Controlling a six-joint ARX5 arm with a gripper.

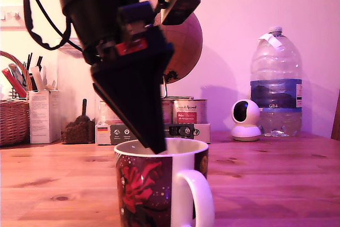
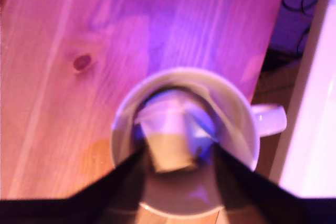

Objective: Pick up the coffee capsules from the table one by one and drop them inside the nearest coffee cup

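The coffee cup [image 1: 154, 184] stands at the front of the table [image 1: 265, 184], dark with a red floral print, its white handle toward the exterior view's right. My gripper [image 1: 158, 146] points steeply down, and its black tip dips just inside the cup's rim. From the wrist I look straight into the cup [image 2: 239, 129]. A cream-white coffee capsule [image 2: 170, 148] sits between my two dark fingers [image 2: 128, 174], loose inside the cup. My gripper [image 2: 178, 150] is opening. The exterior view does not show the capsule.
Along the back of the table stand a wicker basket [image 1: 11, 120], a white carton [image 1: 43, 115], labelled tins [image 1: 188, 111], a round white camera [image 1: 245, 119] and a large water bottle [image 1: 275, 86]. A globe [image 1: 186, 41] sits behind the arm. The table's edge [image 2: 265, 72] runs close beside the cup's handle.
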